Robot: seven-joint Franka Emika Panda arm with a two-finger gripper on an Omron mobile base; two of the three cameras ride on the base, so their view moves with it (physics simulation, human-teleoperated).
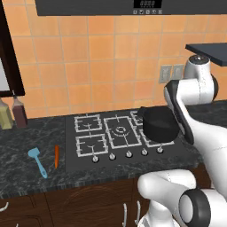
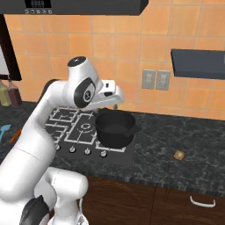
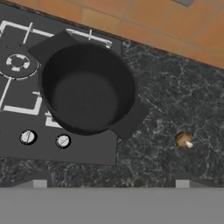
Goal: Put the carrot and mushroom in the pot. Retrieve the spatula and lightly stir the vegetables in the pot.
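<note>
1. Gripper (image 2: 115,97) hangs above the pot (image 2: 115,127); whether its fingers are spread or together I cannot tell.
2. Mushroom (image 3: 183,140) lies on the counter (image 3: 175,109), right of the pot.
3. Carrot (image 1: 56,156) and spatula (image 1: 37,161) lie left of the stove (image 1: 115,133).

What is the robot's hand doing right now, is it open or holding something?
Gripper: cannot be told. Its fingertips are not visible, and nothing seems to be held. The carrot, spatula and mushroom all lie on the counter.

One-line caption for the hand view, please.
Empty black pot on the stovetop's right edge, mushroom alone on the dark counter beside it.
</note>
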